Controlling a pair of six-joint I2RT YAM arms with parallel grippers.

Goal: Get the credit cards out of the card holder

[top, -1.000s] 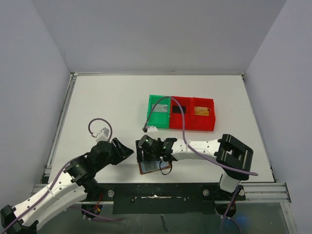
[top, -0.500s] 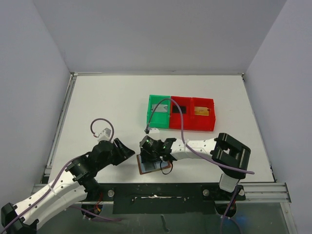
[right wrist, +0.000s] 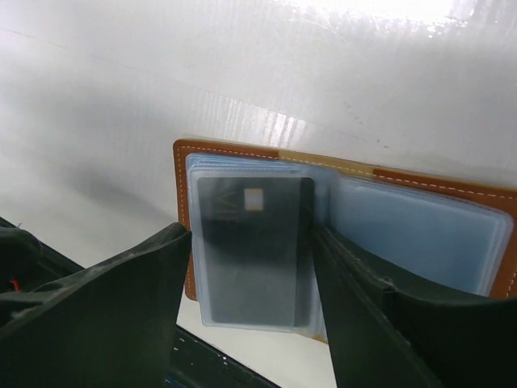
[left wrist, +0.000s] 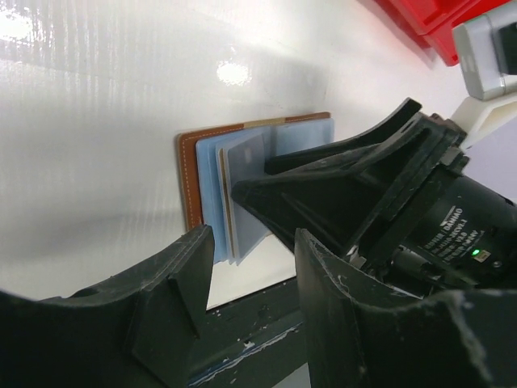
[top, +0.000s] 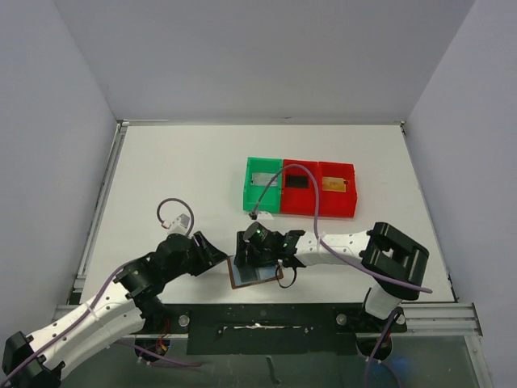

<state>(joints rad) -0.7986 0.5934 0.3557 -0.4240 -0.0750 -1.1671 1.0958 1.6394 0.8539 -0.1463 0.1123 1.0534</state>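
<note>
I'm seeing the right gripper (right wrist: 250, 271) sitting open over the card holder (top: 257, 276), lower centre, seemingly gripping nothing; left gripper (left wrist: 252, 275) gaping empty beside it.

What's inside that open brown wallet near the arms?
The open brown leather wallet holds a dark rectangular card with a small chip, behind a clear bluish plastic sleeve. Any cards stacked beneath are covered.

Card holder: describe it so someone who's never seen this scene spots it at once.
On the white table, look at the near edge, in the middle, partly under the right claw. The card holder lies open and flat there. It is brown stitched leather with pale blue clear sleeves, unlike the green tray and red trays farther back.
</note>
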